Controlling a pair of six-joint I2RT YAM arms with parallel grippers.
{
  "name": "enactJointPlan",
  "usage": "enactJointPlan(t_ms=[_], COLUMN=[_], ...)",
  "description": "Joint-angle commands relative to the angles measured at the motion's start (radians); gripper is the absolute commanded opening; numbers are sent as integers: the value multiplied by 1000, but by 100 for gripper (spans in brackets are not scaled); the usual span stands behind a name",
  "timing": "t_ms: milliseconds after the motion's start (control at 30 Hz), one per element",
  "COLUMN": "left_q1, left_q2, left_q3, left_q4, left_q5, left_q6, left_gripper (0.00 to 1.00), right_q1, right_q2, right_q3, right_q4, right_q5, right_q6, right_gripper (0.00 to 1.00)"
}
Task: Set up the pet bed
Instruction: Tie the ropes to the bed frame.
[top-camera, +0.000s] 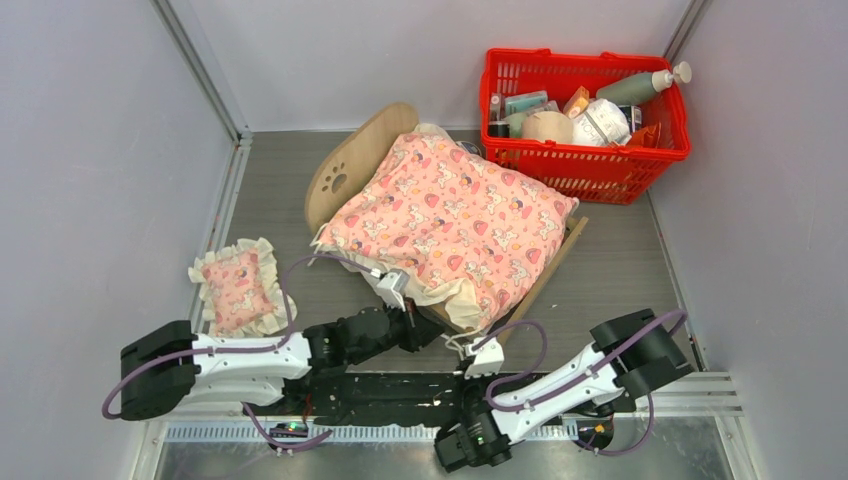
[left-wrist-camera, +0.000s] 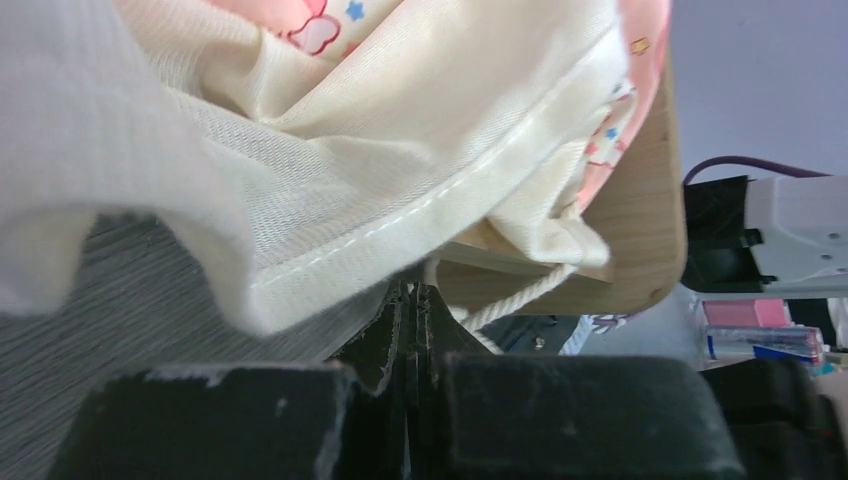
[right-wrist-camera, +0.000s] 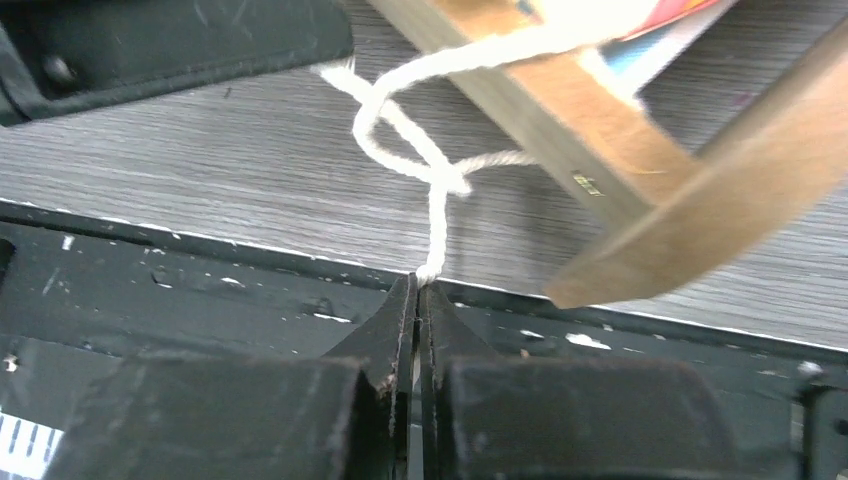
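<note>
Cord (right-wrist-camera: 437, 215) pinched by closed left gripper (left-wrist-camera: 412, 292) and right gripper (right-wrist-camera: 417, 285), likely cinching knot (right-wrist-camera: 447, 180) just ahead, beside pet bed (right-wrist-camera: 640, 150).

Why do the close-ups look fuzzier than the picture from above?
Top view: even light, sharp throughout, soft shadows beside the pet bed. Left wrist view: the cream frill sits so near the lens it blurs. Right wrist view: white cord crisp, wooden rail soft, top edge glaring.

A grey wood-grain table (top-camera: 620, 260) carries three things: a plywood pet bed (top-camera: 345, 170) at its centre, a red basket (top-camera: 590, 172) in the far right corner, and a small pink frilled pillow (top-camera: 238, 287) at near left.
</note>
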Motion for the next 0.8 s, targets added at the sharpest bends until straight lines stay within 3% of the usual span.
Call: enactJointPlan(t_ms=[0,433,600,767], left_q1=[-7,-61,-153,-183], left_q2=[67,104,143,219], left_q3=[11,10,71,53], left_q4=[63,-14,-130,-66], left_q5=[5,-56,-139,-120], left_q6=[12,41,82,40], left_gripper=[0,0,0,0], right_q1=[18,34,34,34], right_q2=[-104,-355,-393,-456], right_q3=[-1,-57,-17,-6], right_q4=[-221,-362,-479,-492], right_q5=[-51,-18,31,89], right_q6=[39,46,85,78], right_gripper=[5,5,5,5])
